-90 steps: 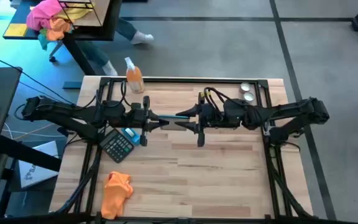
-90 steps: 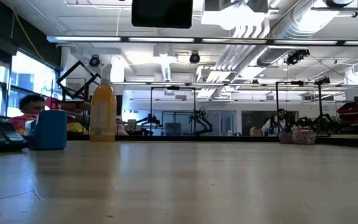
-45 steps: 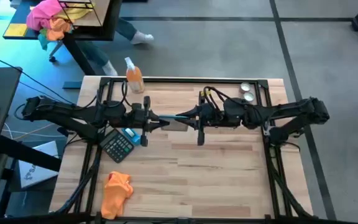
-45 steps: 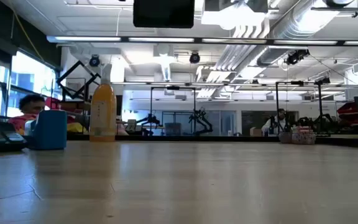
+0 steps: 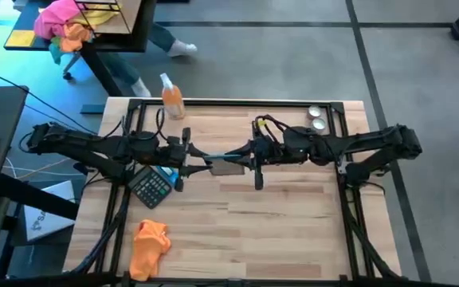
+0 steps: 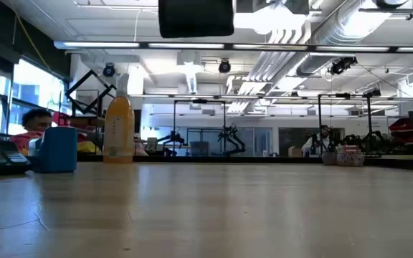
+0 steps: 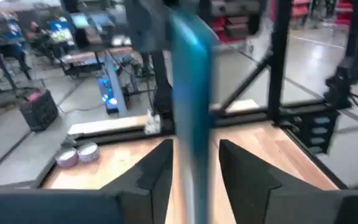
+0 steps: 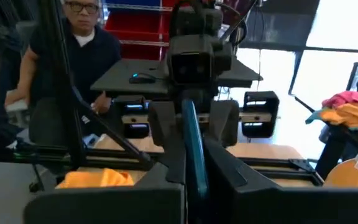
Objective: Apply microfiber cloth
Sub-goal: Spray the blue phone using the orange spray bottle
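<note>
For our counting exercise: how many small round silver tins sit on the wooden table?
2. Both small round silver tins sit together at the table's far right corner: one nearest the edge, the other just beside it.

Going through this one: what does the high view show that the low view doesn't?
Only the high view: the bright-orange microfiber cloth lying at the table's near-left corner, two round silver tins, and the left tool and right tool meeting at a thin teal slab mid-table.
Only the low view: the room behind, with distant robot rigs.
Both: the clear spray bottle with orange liquid, black calculator, small blue container and wooden table.
</note>
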`<state>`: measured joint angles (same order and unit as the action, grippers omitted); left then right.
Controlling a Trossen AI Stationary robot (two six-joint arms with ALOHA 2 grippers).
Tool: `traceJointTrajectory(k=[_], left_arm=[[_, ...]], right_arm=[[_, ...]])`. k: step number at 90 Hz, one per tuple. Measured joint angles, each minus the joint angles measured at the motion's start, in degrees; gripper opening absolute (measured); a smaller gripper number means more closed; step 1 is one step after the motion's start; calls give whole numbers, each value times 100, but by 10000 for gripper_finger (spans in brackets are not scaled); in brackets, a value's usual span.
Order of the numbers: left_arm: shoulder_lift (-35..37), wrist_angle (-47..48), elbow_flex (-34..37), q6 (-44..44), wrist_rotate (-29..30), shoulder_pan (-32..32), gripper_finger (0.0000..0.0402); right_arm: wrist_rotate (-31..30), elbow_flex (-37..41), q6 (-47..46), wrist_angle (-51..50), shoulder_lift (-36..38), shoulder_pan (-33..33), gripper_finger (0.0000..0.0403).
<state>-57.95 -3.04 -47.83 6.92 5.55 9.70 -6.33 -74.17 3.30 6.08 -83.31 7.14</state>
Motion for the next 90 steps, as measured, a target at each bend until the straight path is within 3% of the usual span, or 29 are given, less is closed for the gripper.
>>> traceJointTrajectory(k=[23,34,48,63,68,78,90], left_arm=[[830,1080,0,-285,301,346,117],[1123,1403,0,-477,478,478,117],[1187,1851,0,-604,602,540,117],[1062,2772,1,-1501,1135,542,117],[979,3353,2,-2033,887,565,117],[779,4309,9,-3377,-194,754,117],[461,4666,24,-5353,-1205,1358,117]], right_arm=[[-300,0,152,122,2,-46,0],[-73,0,-202,47,2,-164,0],[-9,0,-141,-102,4,-312,0],[-391,0,-219,-895,4,-235,0],[-658,0,-342,-1271,4,-104,0],[-1193,0,-437,-1921,4,215,0],[-1735,0,-732,-2348,-7,697,0]])
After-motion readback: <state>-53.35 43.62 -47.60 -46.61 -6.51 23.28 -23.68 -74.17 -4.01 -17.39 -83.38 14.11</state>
